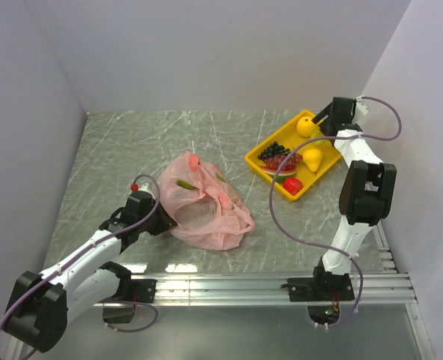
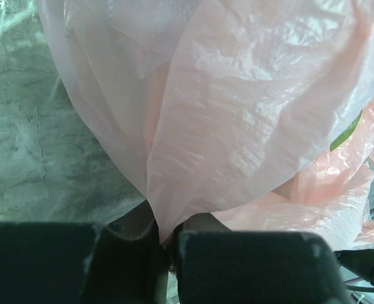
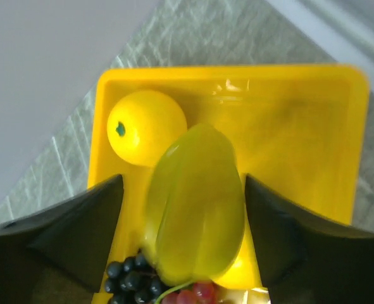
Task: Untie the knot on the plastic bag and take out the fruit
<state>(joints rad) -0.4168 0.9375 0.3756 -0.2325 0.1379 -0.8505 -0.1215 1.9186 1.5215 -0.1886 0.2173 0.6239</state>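
Looking at this, we'd call it roughly halfway. The plastic bag (image 1: 206, 210) lies mid-table, and the knot seems undone, though we can't be sure through the crinkles. A citrus (image 3: 145, 126) and a pear (image 1: 312, 159) already sit in the yellow tray (image 3: 300, 126). Green bits show inside the bag, so there's more fruit to fetch. The left gripper (image 2: 166, 247) is pressed together on a fold of bag plastic. The right gripper (image 3: 183, 183) is spread wide around a yellow-green starfruit (image 3: 196, 209) over the tray.

Yellow tray (image 1: 277, 139) w/ grapes (image 1: 275, 154), watermelon slice (image 1: 278, 174); grey table (image 1: 116, 150).
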